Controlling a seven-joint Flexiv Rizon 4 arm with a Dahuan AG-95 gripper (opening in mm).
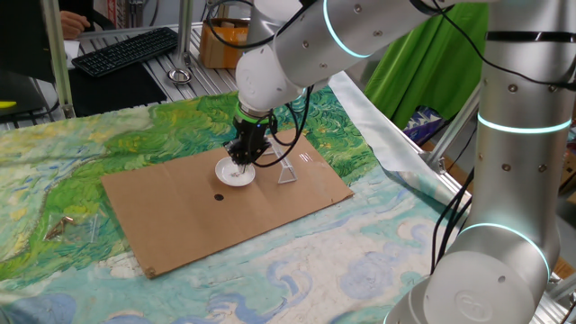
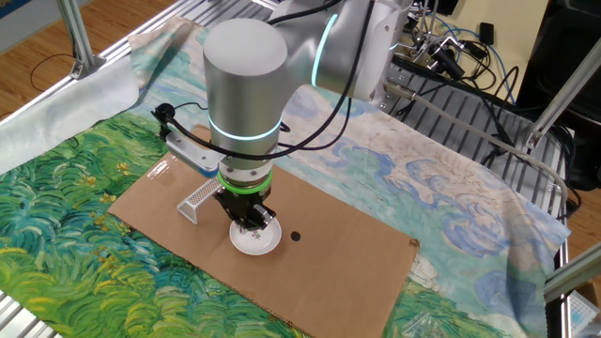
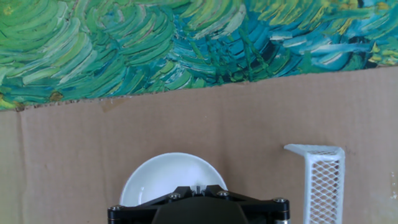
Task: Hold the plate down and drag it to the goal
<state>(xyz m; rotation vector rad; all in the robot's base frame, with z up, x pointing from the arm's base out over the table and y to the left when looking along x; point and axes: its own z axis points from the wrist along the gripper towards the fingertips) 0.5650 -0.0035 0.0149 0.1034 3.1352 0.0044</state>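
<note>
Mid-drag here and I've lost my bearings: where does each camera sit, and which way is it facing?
One fixed view: beside the arm's base, looking out over the brown cardboard sheet; elbow and gripper show.
Other fixed view: opposite side, looking back; fingers show below the wrist.
Hand view: on the hand, looking down; only the black gripper body shows.
All share the small round white plate and the white plastic bracket goal.

two fixed cameras overlook the cardboard sheet (image 1: 225,211) from opposite sides, while the hand camera peers straight down, close.

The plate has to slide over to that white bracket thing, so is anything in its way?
No. Only bare cardboard shows between the plate and the goal. The shut gripper is on the plate.
</note>
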